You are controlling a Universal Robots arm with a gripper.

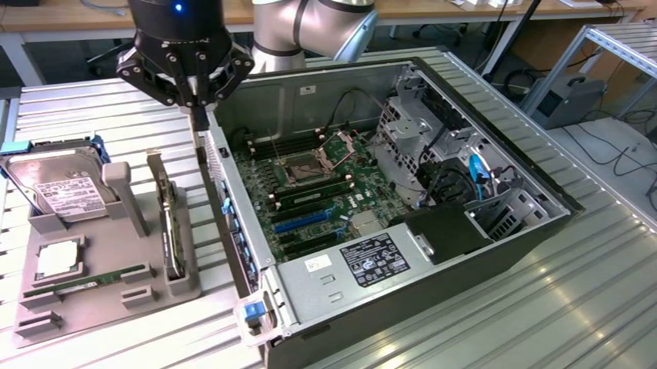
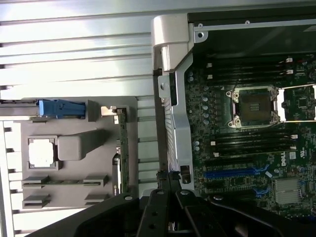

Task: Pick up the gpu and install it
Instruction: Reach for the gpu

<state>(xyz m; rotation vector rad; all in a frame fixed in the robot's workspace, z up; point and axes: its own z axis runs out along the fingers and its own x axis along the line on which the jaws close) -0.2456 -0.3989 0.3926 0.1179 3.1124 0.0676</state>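
My hand [image 1: 198,108] is pinched shut on nothing, above the case's [image 1: 308,100] rear wall. The gpu [image 1: 171,223] stands on edge in the holder [image 1: 61,300] nearby.

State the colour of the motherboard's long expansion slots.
Blue; the expansion slots show best in the wrist view.

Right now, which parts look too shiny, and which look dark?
Exterior view: pale light streaks shine on the metal table at the exterior view's right, and a blue light glows on the arm. Wrist view: the table's slats and the computer case corner glare almost white, while the hand looks like a dark shape.
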